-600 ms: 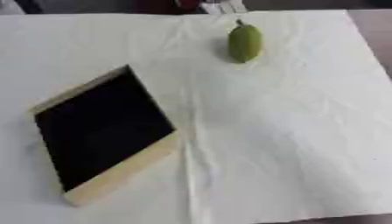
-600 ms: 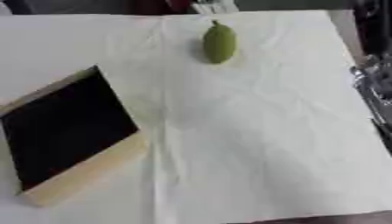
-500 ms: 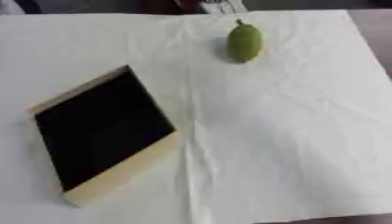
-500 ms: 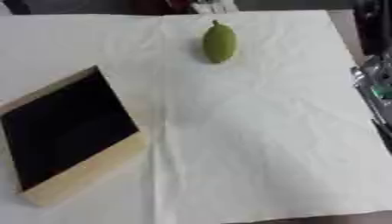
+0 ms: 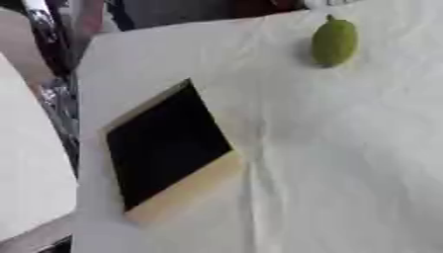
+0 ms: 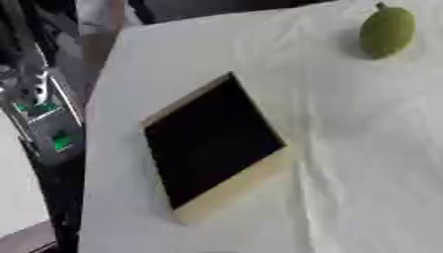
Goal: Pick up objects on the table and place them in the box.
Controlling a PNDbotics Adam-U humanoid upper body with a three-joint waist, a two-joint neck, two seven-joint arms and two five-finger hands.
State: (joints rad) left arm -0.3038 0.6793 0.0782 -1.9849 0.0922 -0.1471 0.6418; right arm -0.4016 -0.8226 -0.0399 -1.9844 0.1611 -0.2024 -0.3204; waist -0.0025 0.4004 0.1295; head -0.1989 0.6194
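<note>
A: On the table (image 5: 346, 163), covered w/ a creased white cloth, what's there?

B: Two things. A shallow square box (image 6: 212, 146), pale wood rim w/ a black inside, lies flat on the cloth's left part, turned so one corner points toward the far edge. It looks empty: only black shows inside.

A: And the obj to pick up?

B: A green pear-shaped fruit (image 5: 334, 42) w/ a short stem at its far end. It lies on the cloth near the far edge, at the upper right of both views, well apart from the box and not in it.

A: Anything touching the fruit?

B: No, it lies alone on the cloth, a soft shadow on its left side.

A: Hands? How far open, holding anything?

B: Can't say. Neither the left nor the right hand can be made out in either view, so nothing to tell about fingers or hold.

A: What's off the table's left edge?

B: Something of dark metal w/ shiny parts and small green marks, just beside the cloth's left edge. In the left eye view a pale flat surface (image 5: 26, 163) fills the lower left corner. Too blurred to tell more.
</note>
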